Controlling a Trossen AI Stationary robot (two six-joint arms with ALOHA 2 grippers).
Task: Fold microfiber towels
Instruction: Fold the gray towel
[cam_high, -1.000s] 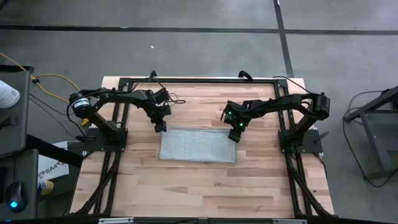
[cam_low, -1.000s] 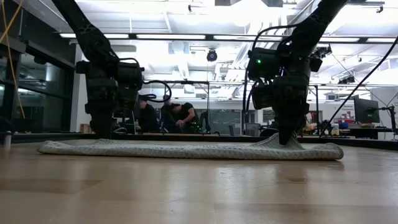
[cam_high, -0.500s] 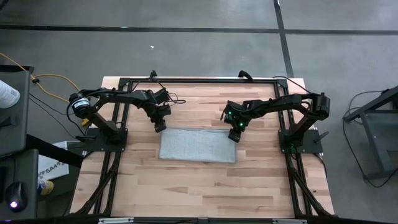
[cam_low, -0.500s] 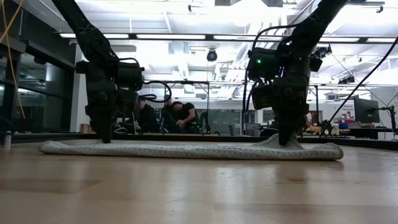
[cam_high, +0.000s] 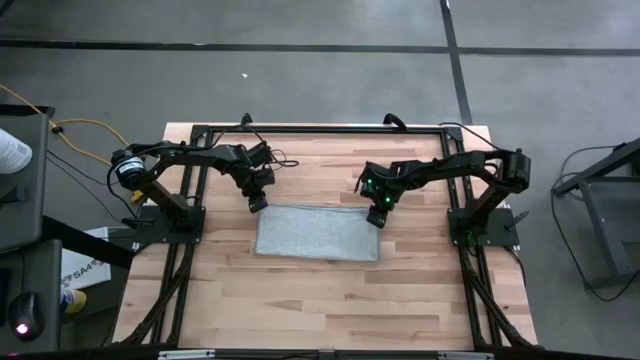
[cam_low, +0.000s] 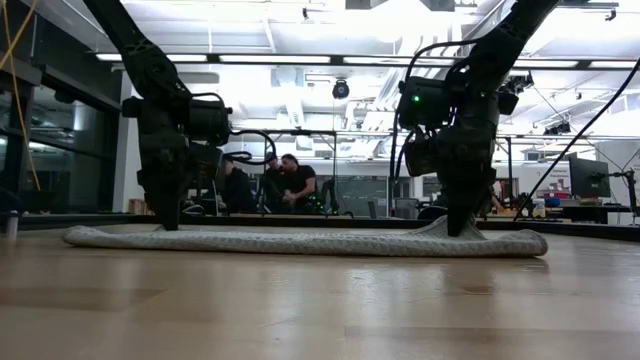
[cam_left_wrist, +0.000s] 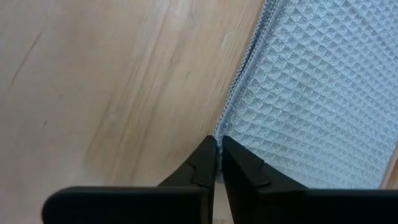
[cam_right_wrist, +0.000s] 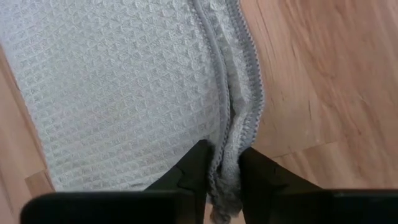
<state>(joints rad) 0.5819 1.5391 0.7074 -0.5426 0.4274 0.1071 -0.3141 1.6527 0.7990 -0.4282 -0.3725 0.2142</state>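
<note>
Lying mid-table, towel (cam_high: 318, 233) pinched at its 1 o'clock corner by right gripper (cam_right_wrist: 221, 163), left gripper (cam_left_wrist: 218, 151) pressed together at 11 o'clock corner edge, apparently gripping hem only; risk: left corner slipping on lift, skewing fold.

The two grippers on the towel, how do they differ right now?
The right gripper has a bunched fold of the towel pinched between its jaws; the left gripper has jaws nearly together at the towel's hem, with only its thin edge visibly between them. The right lifts its corner into a small peak; the left's corner lies flat. Both sit at far corners.
</note>
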